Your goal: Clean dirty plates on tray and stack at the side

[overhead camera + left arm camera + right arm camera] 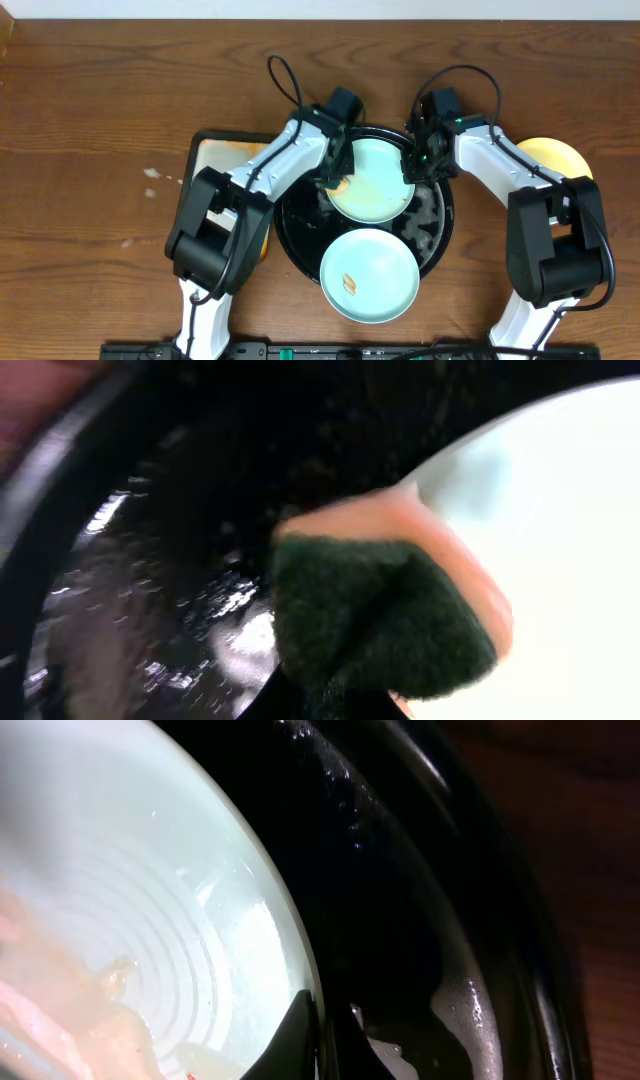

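The round black tray (296, 240) holds two mint-blue plates. On the upper plate (375, 180) there is an orange smear at its left. My left gripper (338, 180) is shut on a green-and-orange sponge (380, 620), which presses on that plate's left edge (560, 510). My right gripper (414, 170) is shut on the same plate's right rim (130, 900), one finger (297, 1032) on top of it. The lower plate (368, 275) carries a small orange smear and overhangs the tray's front rim. A yellow plate (556, 156) lies off the tray at the right.
A cream rectangular tray (228, 156) stained orange lies left of the black tray, partly under my left arm. Wet foam streaks the black tray's floor (470, 1010) (150, 560). Brown wooden table (90, 150) lies all around.
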